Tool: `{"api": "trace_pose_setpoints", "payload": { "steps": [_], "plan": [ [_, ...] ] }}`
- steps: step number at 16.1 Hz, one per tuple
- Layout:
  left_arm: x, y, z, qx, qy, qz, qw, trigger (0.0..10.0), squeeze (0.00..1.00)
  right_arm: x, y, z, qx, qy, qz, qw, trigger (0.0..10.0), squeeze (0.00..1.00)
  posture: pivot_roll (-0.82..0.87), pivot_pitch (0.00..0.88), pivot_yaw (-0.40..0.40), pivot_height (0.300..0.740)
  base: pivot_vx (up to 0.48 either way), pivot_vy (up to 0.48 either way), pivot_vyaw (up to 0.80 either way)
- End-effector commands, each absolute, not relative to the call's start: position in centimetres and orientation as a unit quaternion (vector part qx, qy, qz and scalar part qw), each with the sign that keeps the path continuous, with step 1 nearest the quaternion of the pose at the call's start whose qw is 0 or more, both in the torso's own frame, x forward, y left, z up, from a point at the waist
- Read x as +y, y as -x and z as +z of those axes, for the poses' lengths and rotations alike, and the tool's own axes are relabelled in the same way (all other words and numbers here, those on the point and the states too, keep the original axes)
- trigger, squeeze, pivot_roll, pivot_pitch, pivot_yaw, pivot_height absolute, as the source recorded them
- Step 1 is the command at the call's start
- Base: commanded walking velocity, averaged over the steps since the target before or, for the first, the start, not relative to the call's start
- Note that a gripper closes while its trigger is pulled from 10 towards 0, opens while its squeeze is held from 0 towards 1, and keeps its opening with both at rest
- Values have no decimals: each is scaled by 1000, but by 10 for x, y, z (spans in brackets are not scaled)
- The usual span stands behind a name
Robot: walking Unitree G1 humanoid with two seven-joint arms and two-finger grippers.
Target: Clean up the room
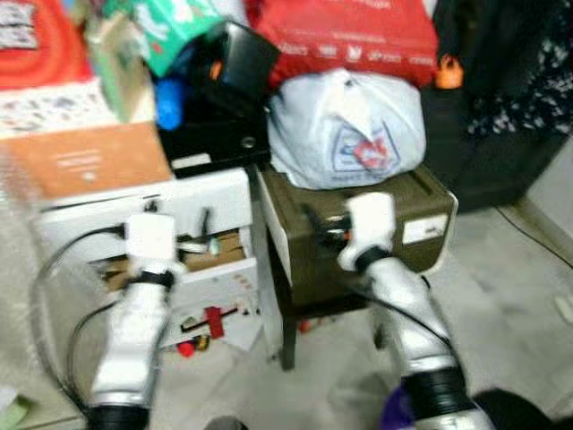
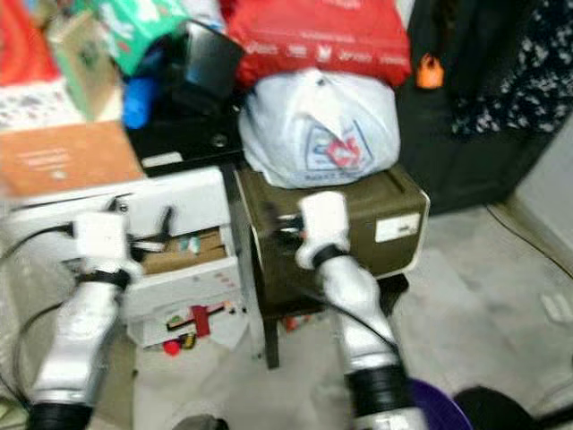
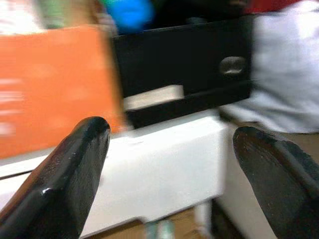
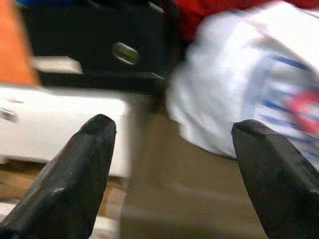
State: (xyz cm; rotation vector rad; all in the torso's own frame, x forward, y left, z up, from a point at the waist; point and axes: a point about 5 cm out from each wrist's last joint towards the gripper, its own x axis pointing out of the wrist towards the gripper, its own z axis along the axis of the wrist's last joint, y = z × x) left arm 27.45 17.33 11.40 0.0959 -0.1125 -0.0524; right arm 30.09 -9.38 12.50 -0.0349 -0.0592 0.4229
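1. The head views are blurred; both silver arms reach forward toward a cluttered corner.
2. The left gripper (image 3: 169,164) is raised in front of a white drawer unit (image 1: 192,202). Its jaws are released, spread wide with nothing between them.
3. The right gripper (image 4: 172,164) is raised before a dark olive box (image 1: 358,224) that sits on a small dark bench (image 1: 288,336). Its jaws are also released and empty.
4. A white plastic bag (image 1: 345,130) with a red and blue print rests on top of the olive box, at 12 o'clock from the right gripper.
5. A red bag (image 1: 349,36) lies behind the white bag, touching it.
6. At 11 o'clock from the left gripper an orange box (image 1: 85,161) sits on the white unit, with a black box (image 3: 184,59) just beside it at its 3 o'clock.
7. A blue object (image 1: 168,103) and a green package (image 1: 170,27) sit higher in the pile, at 12 o'clock from the left gripper.
8. A drawer of the white unit stands open, showing a brown inside (image 1: 219,251) with small items too blurred to name.
9. Small red items (image 1: 210,322) lie low in front of the white unit, near the floor (image 1: 501,296), at 6 o'clock from the open drawer.
10. Dark patterned fabric (image 1: 519,81) hangs at 2 o'clock from the olive box.
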Motion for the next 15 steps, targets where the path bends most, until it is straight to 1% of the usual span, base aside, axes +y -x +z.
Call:
{"api": "trace_pose_setpoints", "payload": {
  "steps": [1,3,7,10,11,15],
  "plan": [
    [169,-275,115,-56,-44,-27,997,10000,0,-99,-302,126,-31,20,206,978,10000,0,-113,0,20,740,0,0,800],
    [168,-277,114,-55,-65,-16,996,10000,0,-98,-303,127,-33,21,210,977,10000,0,-108,0,19,740,0,0,800],
    [168,-277,114,-55,-66,-18,996,10000,0,-98,-306,127,-33,19,210,977,10000,0,-108,0,19,740,0,0,800],
    [167,-278,115,-61,-87,-8,994,10000,0,-96,-306,126,-31,19,214,976,10000,0,-105,0,19,740,0,0,800],
    [168,-279,114,-56,-77,-6,995,10000,0,-96,-306,126,-31,19,215,976,10000,0,-105,0,19,740,0,0,800],
    [170,-282,114,-57,-86,17,995,10000,0,-95,-307,126,-32,19,218,975,10000,0,-105,0,18,740,0,0,800]
  ]
}}
